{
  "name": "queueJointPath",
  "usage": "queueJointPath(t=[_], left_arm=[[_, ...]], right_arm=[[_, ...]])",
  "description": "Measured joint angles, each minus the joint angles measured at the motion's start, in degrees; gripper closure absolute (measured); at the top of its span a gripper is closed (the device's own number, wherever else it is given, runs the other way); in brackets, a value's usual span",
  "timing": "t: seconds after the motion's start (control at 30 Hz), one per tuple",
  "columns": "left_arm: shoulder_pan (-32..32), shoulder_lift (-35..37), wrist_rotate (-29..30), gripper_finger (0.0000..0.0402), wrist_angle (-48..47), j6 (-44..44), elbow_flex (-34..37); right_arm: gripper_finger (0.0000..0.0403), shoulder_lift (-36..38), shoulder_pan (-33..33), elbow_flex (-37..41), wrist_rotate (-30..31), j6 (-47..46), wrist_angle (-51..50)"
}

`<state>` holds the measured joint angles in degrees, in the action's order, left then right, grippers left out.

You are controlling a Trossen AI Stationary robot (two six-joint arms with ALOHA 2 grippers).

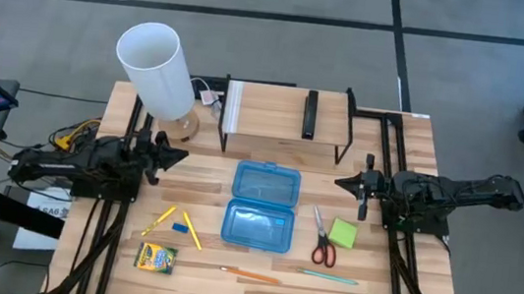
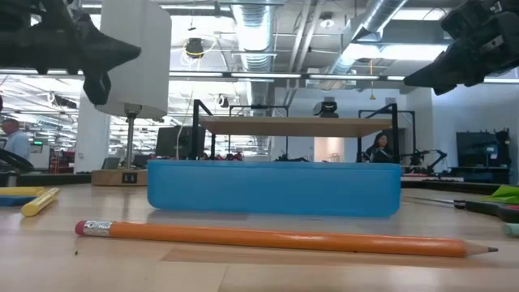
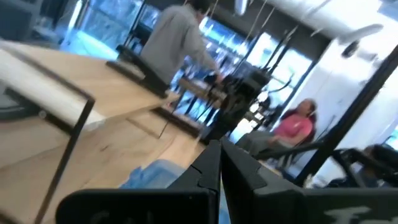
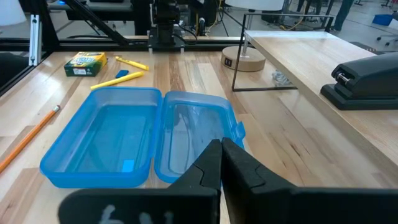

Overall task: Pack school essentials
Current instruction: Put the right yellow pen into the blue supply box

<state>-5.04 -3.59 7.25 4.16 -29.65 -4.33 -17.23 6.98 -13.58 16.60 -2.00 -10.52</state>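
The blue translucent case [image 1: 260, 206] lies open in the middle of the table, and it also shows in the right wrist view [image 4: 124, 137]. Left of it lie two yellow markers [image 1: 184, 225], a small blue eraser [image 1: 180, 227] and the crayon box [image 1: 156, 258]. An orange pencil [image 1: 252, 276] and a teal pen [image 1: 331, 276] lie near the front edge. Red-handled scissors [image 1: 323, 238] and a green sticky-note pad [image 1: 343, 233] lie right of the case. My left gripper [image 1: 182, 156] is shut and empty, hovering left of the case. My right gripper [image 1: 342, 183] is shut and empty, hovering right of it.
A white lamp [image 1: 157, 66] stands at the far left. A black wire shelf [image 1: 285, 120] at the far edge carries a black stapler [image 1: 310, 113]. People show in the room beyond the table [image 3: 174, 43].
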Motion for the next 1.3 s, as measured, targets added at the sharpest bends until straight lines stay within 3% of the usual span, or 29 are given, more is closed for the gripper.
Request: queueJointPath(t=[0.33,0.57,1.0,1.3], left_arm=[[0.0,-14.2,0.6,0.0401,-13.4,2.2,-8.4],[0.0,-20.4,-1.0,0.04,-15.1,3.5,-10.6],[0.8,-25.7,-3.5,0.0286,-17.4,3.5,-10.6],[7.7,-25.8,-0.4,0.0295,-20.2,1.8,-10.6]], right_arm=[[0.0376,0.0,0.0,0.0,0.0,0.0,0.0],[0.0375,0.0,0.0,0.0,0.0,0.0,0.0],[0.0376,0.0,0.0,0.0,0.0,0.0,0.0],[0.0376,0.0,0.0,0.0,0.0,0.0,-0.3]])
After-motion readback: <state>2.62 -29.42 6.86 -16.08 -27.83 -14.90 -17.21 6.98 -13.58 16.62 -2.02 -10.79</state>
